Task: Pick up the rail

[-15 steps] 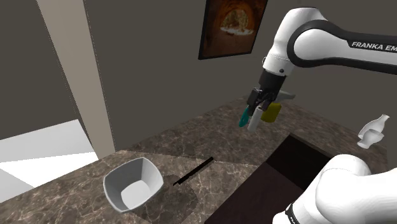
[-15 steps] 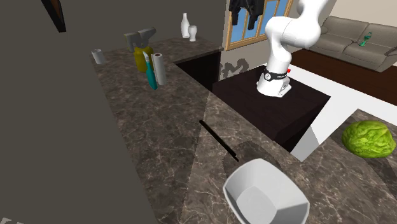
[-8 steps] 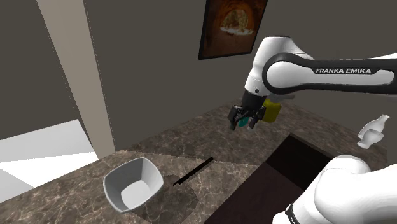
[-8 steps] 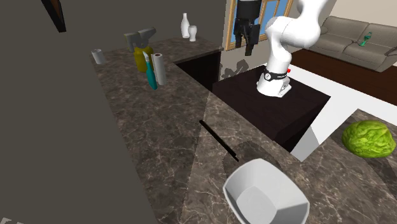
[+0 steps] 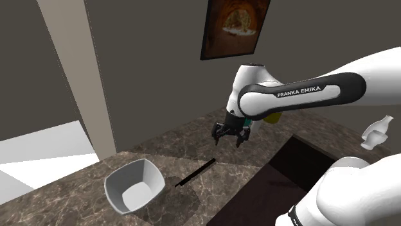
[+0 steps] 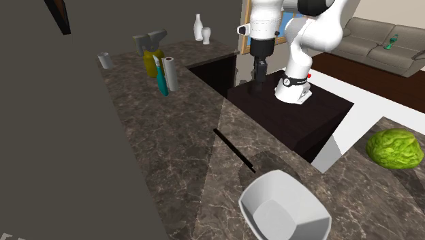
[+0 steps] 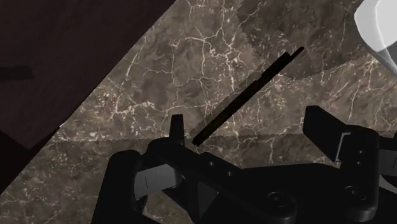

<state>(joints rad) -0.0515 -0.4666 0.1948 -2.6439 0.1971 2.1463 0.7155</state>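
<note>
The rail (image 5: 195,173) is a thin black bar lying flat on the dark marble counter (image 5: 212,138), one end near the white bowl (image 5: 133,185). In the second exterior view the rail (image 6: 233,148) runs slantwise behind the bowl (image 6: 285,206). My black gripper (image 5: 232,135) hangs open in the air above the counter, up and to the right of the rail in the shoulder view. The gripper (image 6: 258,76) also hangs clear of the stand's edge. In the wrist view the rail (image 7: 248,95) lies ahead of the gripper (image 7: 248,130), whose fingers (image 7: 177,129) stand wide apart with nothing between them.
A yellow bottle (image 6: 150,63), a teal brush (image 6: 161,80) and a white roll (image 6: 170,73) stand at the counter's far end, with a white vase (image 6: 198,28) beyond. The dark stand (image 6: 293,112) adjoins the counter. A green lump (image 6: 393,148) lies on a marble counter.
The arm has swung down and toward the shoulder view's left, lowering the gripper closer to the counter and nearer the rail. The rail and bowl have stayed put.
</note>
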